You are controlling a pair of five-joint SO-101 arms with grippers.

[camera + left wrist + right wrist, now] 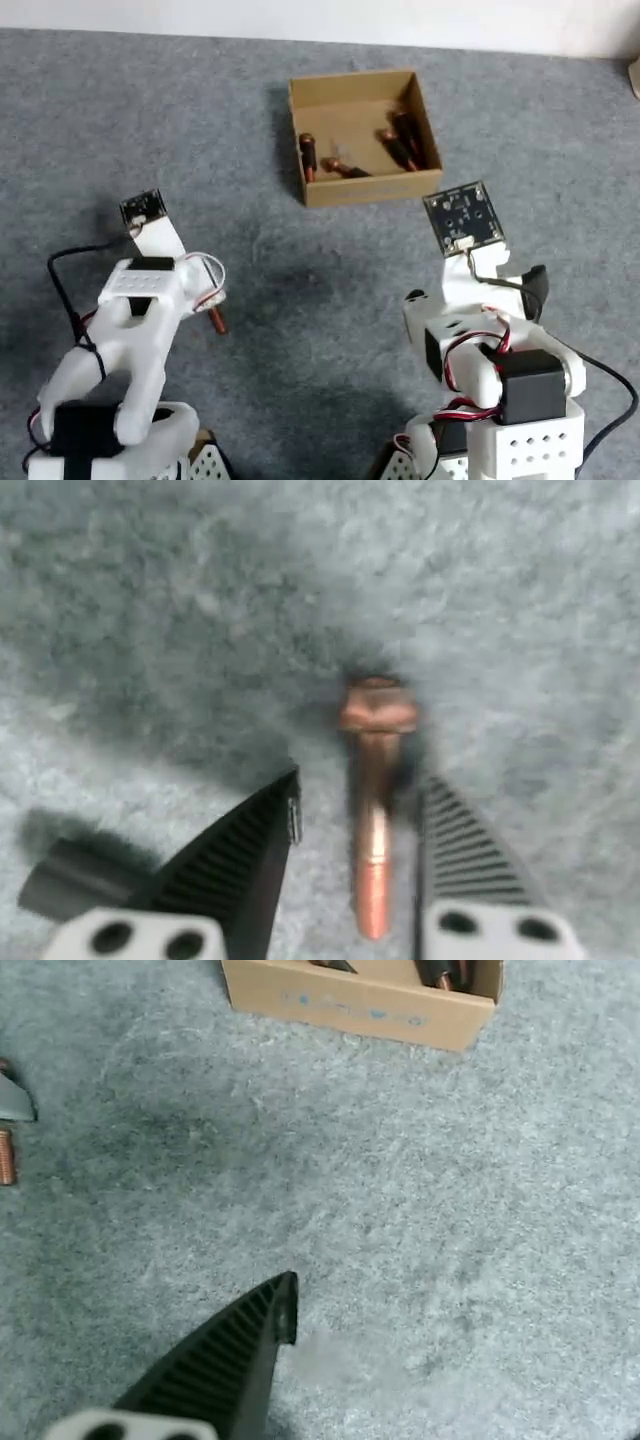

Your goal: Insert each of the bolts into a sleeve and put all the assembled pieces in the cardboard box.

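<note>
- Left wrist view: your left gripper (362, 785) is standing partly open, its jaws straddling a copper bolt (375, 820) without clamping it.
- You are seeing the bolt running lengthwise between the jaws. It is hugging one jaw and leaving a clear gap to the other, with its flanged head pointing away from the wrist, above the grey carpet (150, 610).
- Your right gripper (270, 1335) is hanging over the carpet short of the box, and it is wide open.
- Looking at the high view, your left arm (140, 300) is sitting well apart from the cardboard box (365, 190), with the bolt showing just beside its front end.
- You are finding the box at the far middle of the table, nearer your right arm (480, 350), holding several copper-and-dark pieces (400, 145).
</note>
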